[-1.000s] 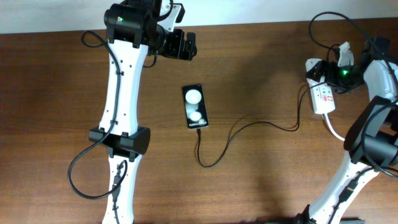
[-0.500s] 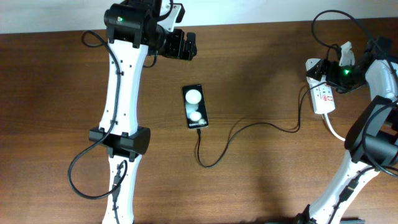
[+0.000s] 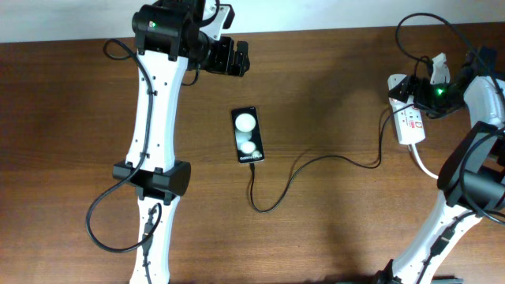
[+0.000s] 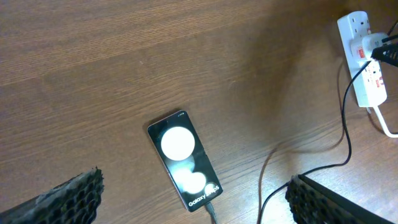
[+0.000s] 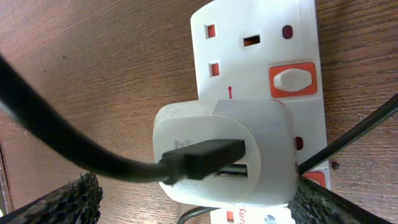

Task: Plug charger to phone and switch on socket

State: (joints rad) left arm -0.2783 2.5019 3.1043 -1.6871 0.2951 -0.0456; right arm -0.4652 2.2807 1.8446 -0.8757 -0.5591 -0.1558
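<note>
Mid-table, charger [image 3: 252, 185] tip meets phone [image 3: 247, 135] bottom edge; left gripper [image 3: 231, 57] beyond phone, right gripper [image 3: 418, 76] over socket [image 3: 410, 126], both spread wide, holding nothing.

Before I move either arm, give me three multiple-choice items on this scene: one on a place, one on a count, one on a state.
1. Where on the table does the phone lie?
A. near the middle
B. at the right edge
C. at the left edge

2. How many white round spots show on its face?
A. one
B. two
C. four

3. Above the socket, the right gripper is:
A. open
B. shut on the cable
C. shut on the phone

Answers:
1 A: the overhead view shows it lying mid-table.
2 B: two spots sit one above the other on the glossy face.
3 A: its fingers stand wide apart at the frame's edges, over the white adapter.
</note>
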